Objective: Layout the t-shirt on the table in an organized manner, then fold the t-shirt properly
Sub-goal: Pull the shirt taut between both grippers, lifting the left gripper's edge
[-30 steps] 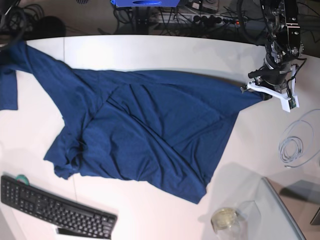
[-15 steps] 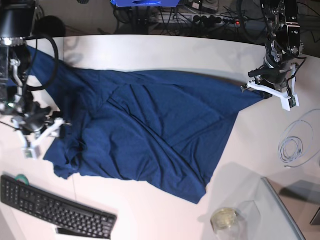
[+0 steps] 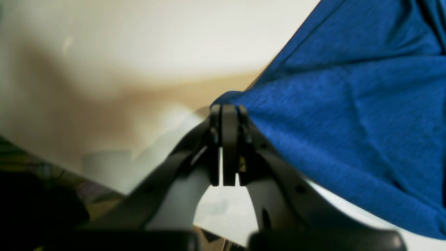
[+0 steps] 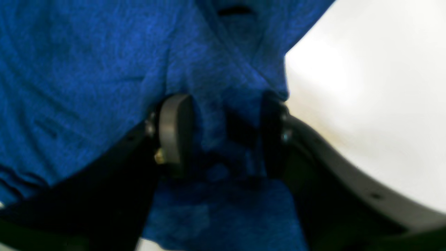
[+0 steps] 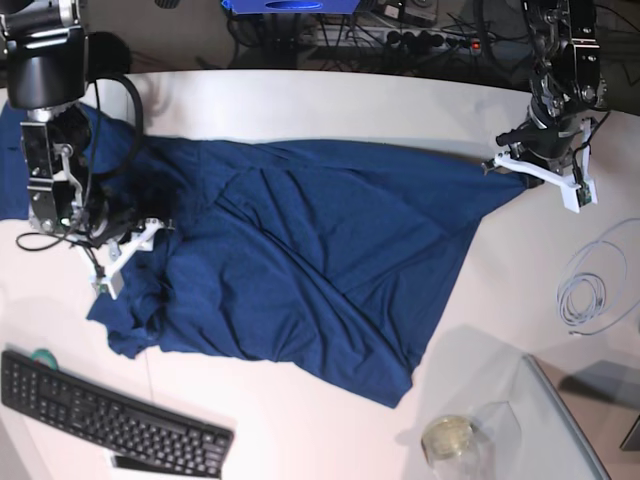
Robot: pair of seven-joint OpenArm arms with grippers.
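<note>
While the table [image 5: 330,95] carries it, the t-shirt [image 5: 310,270] lies spread but rumpled across the middle, one corner drawn out toward the table's far right edge and a bunched sleeve end near the left edge, with a keyboard [image 5: 105,415] at the front left corner and a coil of cable [image 5: 585,290] by the right edge. I judge the layout step is unfinished, since diagonal creases run through the body. My worry is the pull between my two arms: if I draw the cloth outward on both sides at once, the thin corner could slip out on the right, or the fabric could drag into a fresh twist instead of flattening; a low sweep on the left could also nudge the keyboard. My left gripper [image 3: 224,115] has its jaws pressed together on the t-shirt's corner, the cloth running off from the tips. My right gripper [image 4: 223,136] stands with jaws apart, straddling a ridge of the t-shirt, fabric between the pads but not yet pinched.
</note>
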